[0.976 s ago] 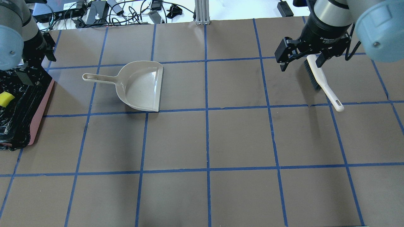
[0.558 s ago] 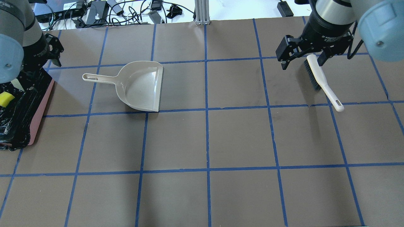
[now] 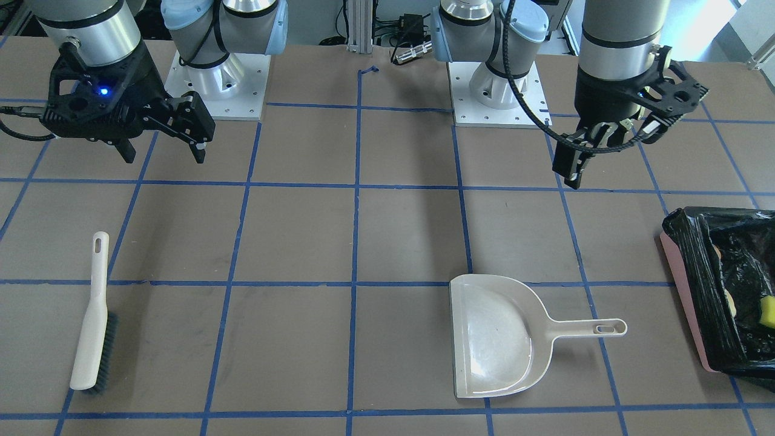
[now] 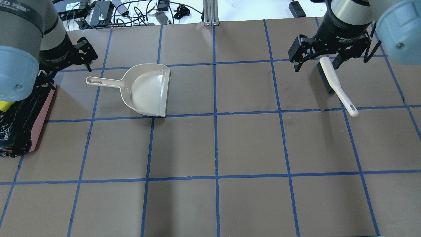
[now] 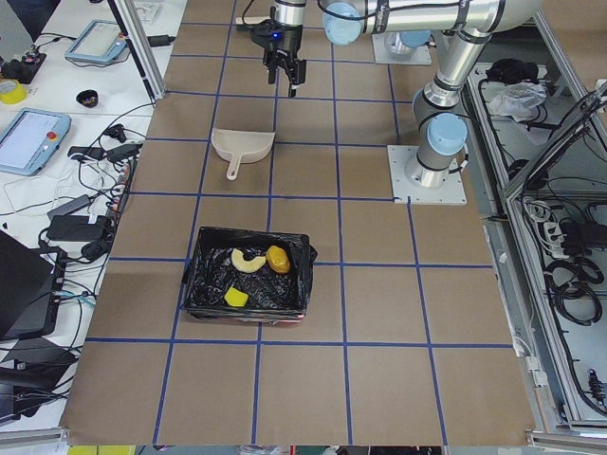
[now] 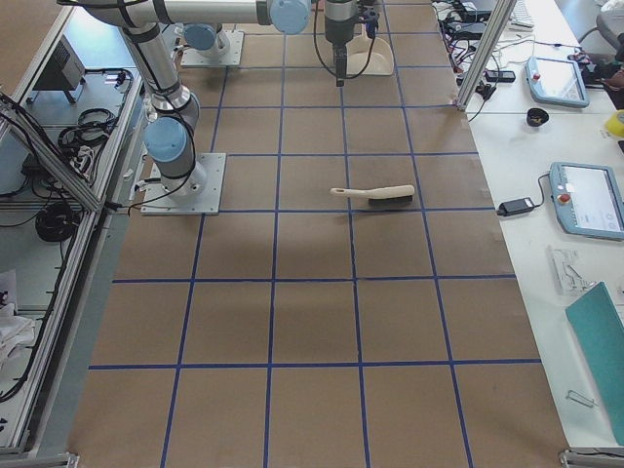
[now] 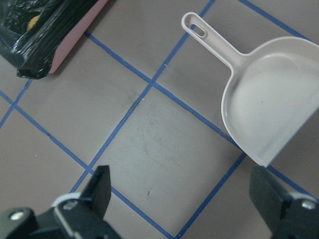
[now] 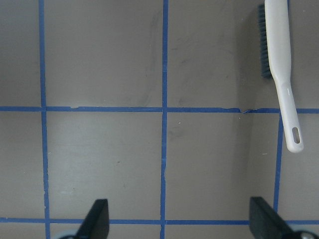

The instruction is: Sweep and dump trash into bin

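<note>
The bin (image 3: 683,284) is pink, lined with a black bag, and stands at the table's end on my left side, also visible as the bin (image 4: 39,121) and the bin (image 5: 302,303). Inside lie the trash: a croissant (image 5: 248,259), a golden roll (image 5: 278,258) and a yellow sponge (image 5: 235,298). The beige dustpan (image 4: 148,90) lies flat and bare, handle toward the bin. My left gripper (image 7: 184,199) hovers open near that handle, holding nothing. The white brush (image 4: 332,80) lies on the table. My right gripper (image 4: 317,64) hangs open high up near its handle end, apart from it.
Blue tape divides the brown table (image 4: 250,144) into squares. Cables and power bricks (image 4: 98,11) and a metal post (image 4: 210,13) sit along the far edge. The two arm bases (image 3: 218,79) stand on the robot's side. Tablets (image 5: 33,137) lie on a side bench.
My left gripper has moved away from over the bin, toward the dustpan's handle. The right gripper has barely shifted. Dustpan and brush lie where they were.
</note>
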`<state>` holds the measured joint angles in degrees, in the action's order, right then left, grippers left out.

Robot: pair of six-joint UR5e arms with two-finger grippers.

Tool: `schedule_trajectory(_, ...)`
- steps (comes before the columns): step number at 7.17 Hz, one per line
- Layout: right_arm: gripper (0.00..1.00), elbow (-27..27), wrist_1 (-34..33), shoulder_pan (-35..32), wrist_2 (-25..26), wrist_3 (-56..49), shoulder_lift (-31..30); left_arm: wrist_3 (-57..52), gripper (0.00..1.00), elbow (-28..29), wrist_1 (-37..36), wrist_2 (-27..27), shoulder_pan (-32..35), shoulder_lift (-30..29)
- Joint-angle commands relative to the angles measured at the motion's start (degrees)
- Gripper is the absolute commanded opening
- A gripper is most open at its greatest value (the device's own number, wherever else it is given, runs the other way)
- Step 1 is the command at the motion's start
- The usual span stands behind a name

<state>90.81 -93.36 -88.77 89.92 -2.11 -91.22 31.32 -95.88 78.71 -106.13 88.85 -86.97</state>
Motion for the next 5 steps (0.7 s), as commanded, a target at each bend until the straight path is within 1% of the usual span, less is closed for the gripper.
schedule_trajectory(1,1.00,0.07,0.89,0.00,0.17,0.00,-0.02,-10.98,1.00,0.34,-0.92,3.38,4.20,-0.74)
schedule_trajectory(2,1.00,0.07,0.90,0.00,0.17,-0.09,0.07,-13.37,1.00,0.43,-0.93,5.48,4.83,-0.40)
schedule_trajectory(3,1.00,0.07,0.90,0.00,0.17,-0.09,-0.01,-15.74,1.00,0.17,-0.84,11.15,4.84,-0.40)
schedule_trajectory(4,1.00,0.07,0.90,0.00,0.08,-0.09,-0.02,-16.29,1.00,0.26,-0.93,11.99,4.84,-0.14)
schedule_trajectory(5,1.00,0.07,0.90,0.00,0.08,-0.09,-0.02,-18.91,1.00,0.34,-0.76,15.57,4.84,0.13)
